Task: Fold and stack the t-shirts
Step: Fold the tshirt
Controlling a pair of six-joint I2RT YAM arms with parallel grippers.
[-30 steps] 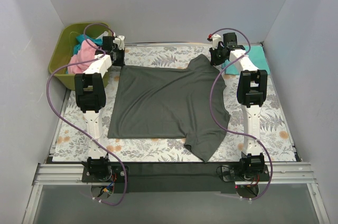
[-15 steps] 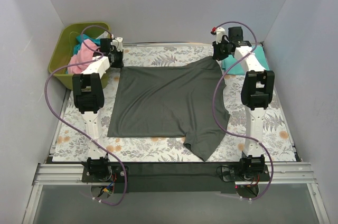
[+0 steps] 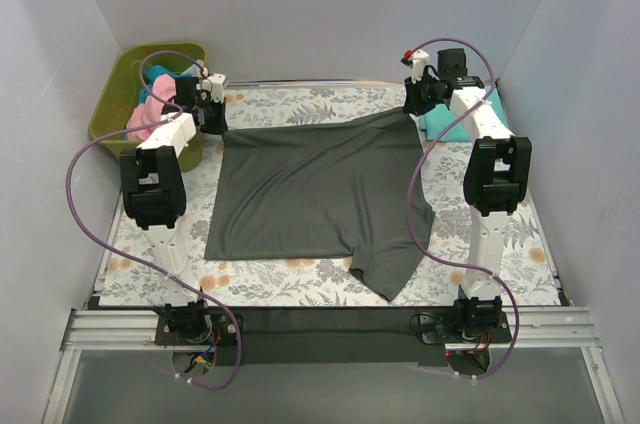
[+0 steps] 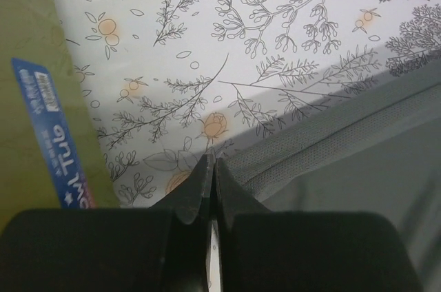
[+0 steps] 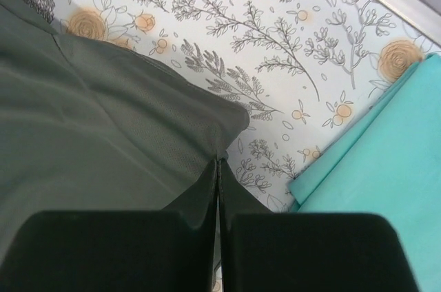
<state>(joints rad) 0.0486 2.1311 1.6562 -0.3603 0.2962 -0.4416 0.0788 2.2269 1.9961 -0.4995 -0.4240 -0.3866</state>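
Observation:
A dark charcoal t-shirt (image 3: 310,194) lies spread flat on the floral cloth, with one sleeve hanging toward the near edge. My left gripper (image 3: 212,116) is shut on its far-left corner. In the left wrist view the closed jaws (image 4: 211,164) meet the hem of the shirt (image 4: 358,140). My right gripper (image 3: 414,107) is shut on its far-right corner. In the right wrist view the jaws (image 5: 218,162) pinch the edge of the cloth (image 5: 103,120). A folded teal-green t-shirt (image 3: 440,128) lies at the far right, and it also shows in the right wrist view (image 5: 372,168).
An olive-green bin (image 3: 115,109) stands at the far left with a pink shirt (image 3: 148,116) and teal cloth in it. Its wall with a blue label (image 4: 41,99) is close beside my left gripper. White walls enclose the table on three sides.
Both grippers have moved up, the left one also to the left. The shirt's far edge is drawn out straighter between them.

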